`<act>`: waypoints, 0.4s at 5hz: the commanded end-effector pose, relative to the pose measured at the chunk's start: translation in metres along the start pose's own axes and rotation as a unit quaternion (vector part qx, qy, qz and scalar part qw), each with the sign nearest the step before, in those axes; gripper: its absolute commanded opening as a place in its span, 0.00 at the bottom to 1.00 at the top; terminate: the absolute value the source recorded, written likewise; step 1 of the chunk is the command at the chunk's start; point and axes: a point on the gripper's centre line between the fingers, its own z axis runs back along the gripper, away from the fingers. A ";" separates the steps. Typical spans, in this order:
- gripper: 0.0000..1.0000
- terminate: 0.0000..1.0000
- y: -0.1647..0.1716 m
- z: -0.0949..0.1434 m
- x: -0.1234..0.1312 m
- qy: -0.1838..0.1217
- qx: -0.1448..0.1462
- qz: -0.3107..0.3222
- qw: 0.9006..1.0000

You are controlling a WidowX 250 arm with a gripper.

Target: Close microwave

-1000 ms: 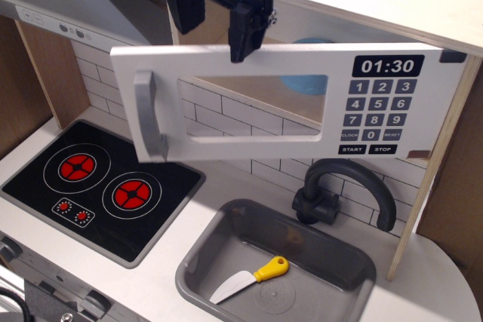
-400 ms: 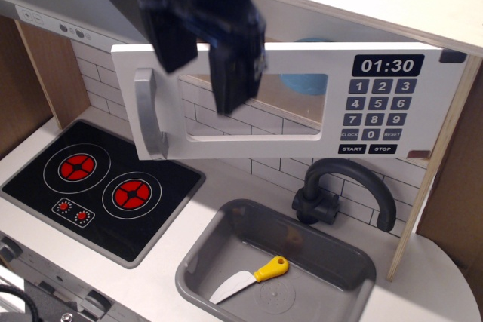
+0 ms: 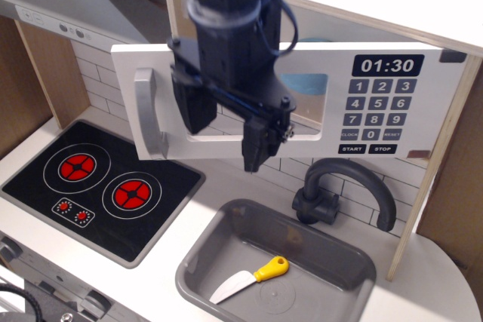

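The microwave (image 3: 309,59) is mounted above the counter. Its white door hangs swung out, with the grey bar handle (image 3: 148,115) at its left end. The clock display (image 3: 388,65) reads 01:30 above the dark keypad (image 3: 379,109). My gripper (image 3: 224,130) hangs in front of the door's clear window, fingers pointing down, open and empty. Its left finger (image 3: 189,107) covers the window's left part and its right finger (image 3: 256,145) reaches past the door's lower edge. A blue object (image 3: 306,84) shows through the window.
A black two-burner stove (image 3: 98,186) lies at the left. A grey sink (image 3: 219,254) holds a yellow-handled knife (image 3: 253,277). A dark faucet (image 3: 343,186) stands behind it. The grey range hood (image 3: 68,9) is at the upper left.
My gripper has come down from above the door's top edge to in front of the door window. The door has not visibly moved.
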 end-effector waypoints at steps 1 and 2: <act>1.00 0.00 0.021 -0.025 0.010 -0.022 -0.029 0.072 0.997; 1.00 0.00 0.038 -0.029 0.024 -0.046 -0.020 0.086 0.995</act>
